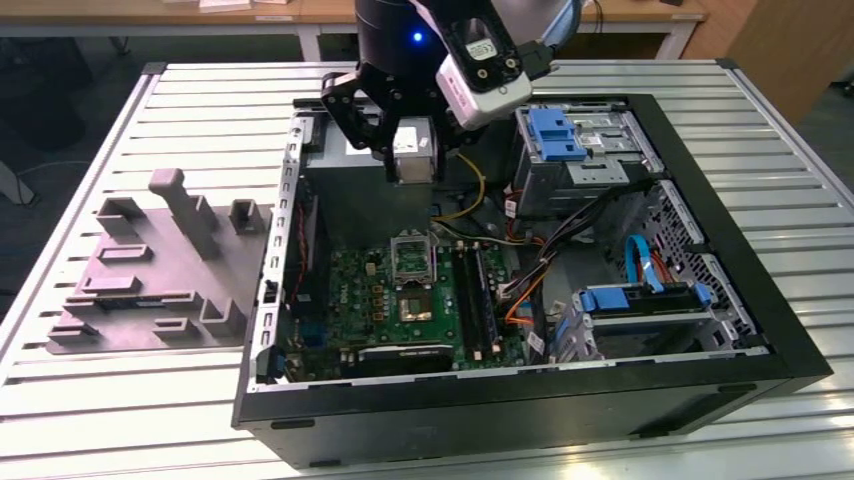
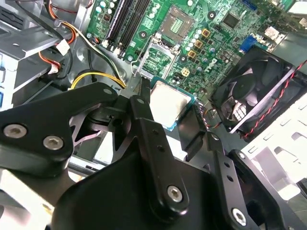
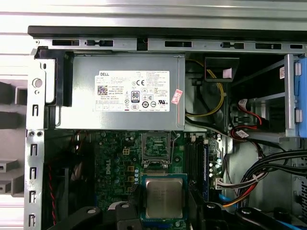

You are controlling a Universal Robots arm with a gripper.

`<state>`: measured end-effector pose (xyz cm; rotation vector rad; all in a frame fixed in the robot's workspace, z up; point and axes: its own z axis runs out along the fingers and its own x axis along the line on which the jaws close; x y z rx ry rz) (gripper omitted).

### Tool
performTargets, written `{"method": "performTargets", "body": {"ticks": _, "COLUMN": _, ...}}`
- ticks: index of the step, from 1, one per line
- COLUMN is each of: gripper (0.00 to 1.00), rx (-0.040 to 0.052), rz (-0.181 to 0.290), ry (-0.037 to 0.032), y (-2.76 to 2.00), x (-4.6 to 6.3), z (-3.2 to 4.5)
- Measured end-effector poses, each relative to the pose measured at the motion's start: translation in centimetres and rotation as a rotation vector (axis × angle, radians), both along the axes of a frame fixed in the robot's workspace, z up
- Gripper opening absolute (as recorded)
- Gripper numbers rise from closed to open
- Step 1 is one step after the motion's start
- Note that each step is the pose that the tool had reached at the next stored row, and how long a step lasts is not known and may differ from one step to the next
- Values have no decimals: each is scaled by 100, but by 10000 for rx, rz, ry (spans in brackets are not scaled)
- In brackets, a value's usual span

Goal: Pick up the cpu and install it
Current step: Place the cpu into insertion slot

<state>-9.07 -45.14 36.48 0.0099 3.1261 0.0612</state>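
Exterior view showed my gripper (image 1: 411,160) in the upper centre of the frame, hanging above the open computer case (image 1: 761,340) that lay on its side on the slatted table (image 1: 200,100). My fingers were drawn in narrow and held the cpu (image 1: 414,150) between them. I gripped it by two opposite edges, and I judged that this kept the pale metal top free and the chip level, as it would need to be to drop flat into a seat.

In the second wrist view the cpu (image 2: 168,103) sat flat between my fingers (image 2: 143,115), clear of the green motherboard (image 2: 225,43) beneath it. Beyond it lay the socket (image 2: 176,21), bare, with its hinged frame (image 2: 156,60) swung up. I took that open frame as the reason nothing stood in the chip's way.

In the first wrist view the cpu (image 3: 164,199) hung just beside that lifted frame (image 3: 157,148), with the power supply (image 3: 120,91) further off, so I judged I was roughly over the seat. How closely I was lined up, I could not tell.

At the middle left of the exterior frame stood the grey plastic block (image 1: 160,270) with its upright posts, on the table right beside the case.
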Motion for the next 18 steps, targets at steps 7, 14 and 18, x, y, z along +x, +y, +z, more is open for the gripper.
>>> {"method": "performTargets", "body": {"ticks": 7, "gripper": 47, "rx": -7, "rz": 0, "ry": 5, "y": -70, "x": -31, "z": -92}}
{"method": "performTargets", "body": {"ticks": 14, "gripper": 47, "rx": -6, "rz": 0, "ry": 4, "y": -125, "x": -31, "z": -220}}
{"method": "performTargets", "body": {"ticks": 18, "gripper": 47, "rx": -6, "rz": 0, "ry": 4, "y": -166, "x": -31, "z": -290}}
